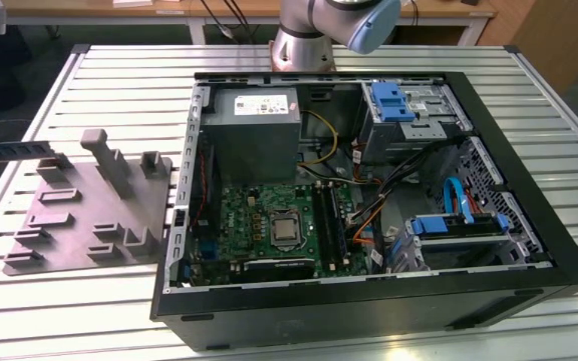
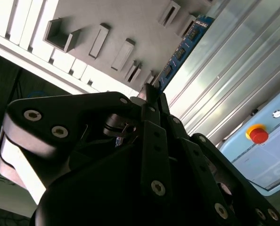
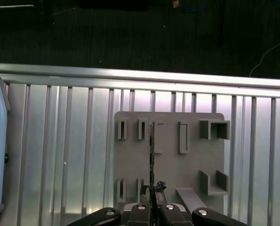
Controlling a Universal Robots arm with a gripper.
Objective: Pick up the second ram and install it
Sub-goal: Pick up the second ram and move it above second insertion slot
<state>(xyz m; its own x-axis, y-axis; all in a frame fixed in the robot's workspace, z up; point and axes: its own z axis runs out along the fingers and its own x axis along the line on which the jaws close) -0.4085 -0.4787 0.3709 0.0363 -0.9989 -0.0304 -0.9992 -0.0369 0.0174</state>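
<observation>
My gripper [image 2: 152, 92] is shut on one end of the second ram [image 2: 182, 47], a long thin stick with black chips that juts away from the fingertips. In the first wrist view the ram [image 3: 152, 150] shows edge-on, running out from the gripper [image 3: 152, 189] over the grey slotted holder plate [image 3: 192, 169]. In the exterior view the ram [image 1: 18, 148] is a dark bar lying level at the far left, by the far corner of the holder plate [image 1: 78, 203]. I cannot tell whether it touches a slot.
An open computer case [image 1: 530, 248] lies on the slatted metal table [image 1: 118, 68], right of the holder plate in the exterior view. Inside are the green motherboard [image 1: 259, 218], a grey power supply [image 1: 254, 120] and blue drive bays [image 1: 394, 98]. A pale blue box with a red button [image 2: 259, 134] stands nearby.
</observation>
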